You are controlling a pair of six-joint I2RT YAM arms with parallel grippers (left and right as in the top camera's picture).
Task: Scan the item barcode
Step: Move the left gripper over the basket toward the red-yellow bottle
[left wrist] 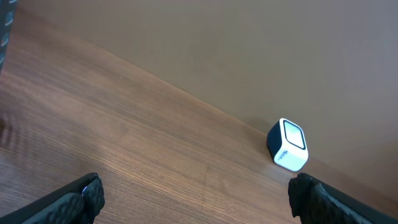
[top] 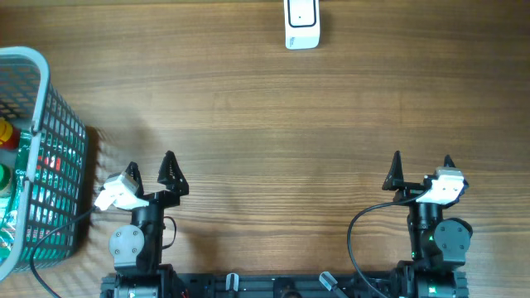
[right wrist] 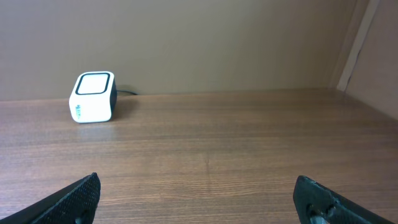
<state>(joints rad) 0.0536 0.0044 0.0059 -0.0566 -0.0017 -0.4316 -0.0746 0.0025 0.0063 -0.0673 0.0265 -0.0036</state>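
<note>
From above, the scanner [top: 301, 25] lies well ahead of both tools, roughly between them, with its far end cut off by the frame's top edge. A wire basket [top: 58, 149] stands just to the outer side of the left tool [top: 151, 170], and its left part is out of frame. The goods [top: 8, 132] inside it show only as red, yellow and green patches behind the mesh, and no barcode can be made out. The right tool [top: 422, 164] sits well apart from the basket. Both arms are folded back at the near edge of the counter [top: 265, 116], tools pointing forward, each spread wide and holding nothing.

From the left wrist, only the tips of the fingers [left wrist: 87, 196] show at the bottom corners, far apart. The scanner stands ahead and to the right, near the wall.

From the right wrist, the fingers [right wrist: 81, 196] are again cut off low and spread wide over bare counter. The scanner is ahead and to the left, its window upward.
</note>
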